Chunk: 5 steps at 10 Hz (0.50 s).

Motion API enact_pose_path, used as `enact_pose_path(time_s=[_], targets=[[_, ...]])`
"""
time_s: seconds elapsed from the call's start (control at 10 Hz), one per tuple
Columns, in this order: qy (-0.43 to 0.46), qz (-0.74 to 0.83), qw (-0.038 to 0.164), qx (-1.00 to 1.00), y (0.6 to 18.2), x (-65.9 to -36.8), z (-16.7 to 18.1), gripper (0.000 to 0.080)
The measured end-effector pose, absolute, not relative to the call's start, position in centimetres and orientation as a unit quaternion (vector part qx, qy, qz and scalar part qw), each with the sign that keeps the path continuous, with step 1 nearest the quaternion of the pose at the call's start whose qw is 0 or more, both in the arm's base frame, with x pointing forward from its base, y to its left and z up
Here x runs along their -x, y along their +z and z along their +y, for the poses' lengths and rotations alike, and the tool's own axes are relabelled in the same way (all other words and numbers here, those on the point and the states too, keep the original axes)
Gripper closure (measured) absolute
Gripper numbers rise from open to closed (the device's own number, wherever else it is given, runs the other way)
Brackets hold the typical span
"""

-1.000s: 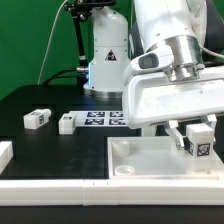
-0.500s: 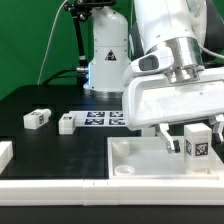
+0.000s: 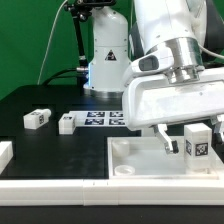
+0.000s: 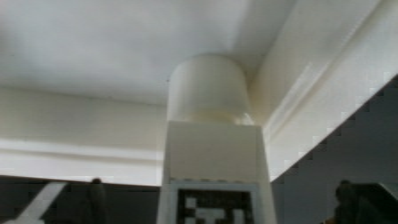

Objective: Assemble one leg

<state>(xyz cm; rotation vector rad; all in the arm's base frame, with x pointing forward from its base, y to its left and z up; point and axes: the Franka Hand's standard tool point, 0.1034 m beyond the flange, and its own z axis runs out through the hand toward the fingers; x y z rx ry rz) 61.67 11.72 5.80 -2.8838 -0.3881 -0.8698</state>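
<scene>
Standing upright on the white panel (image 3: 135, 160), the leg (image 3: 198, 148) seems placed; the end effector (image 3: 192, 138) straddles it, jaws spread wide, needing a straight lift away.

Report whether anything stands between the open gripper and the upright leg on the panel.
Nothing visible does. The leg stands upright on the white panel, straight between the jaws of the gripper. The jaws are open, and the wrist view shows a bare gap on each side.
</scene>
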Motion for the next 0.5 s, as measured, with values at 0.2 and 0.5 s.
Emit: enact_pose_path(time_s=[0.2,0.5], targets=[[-0.282,-0.133,0.051,0.949,7.4,-61.9,11.8,0.0150],[-0.265,-0.137,0.052,0.953,7.9,-61.8,11.7,0.0150]])
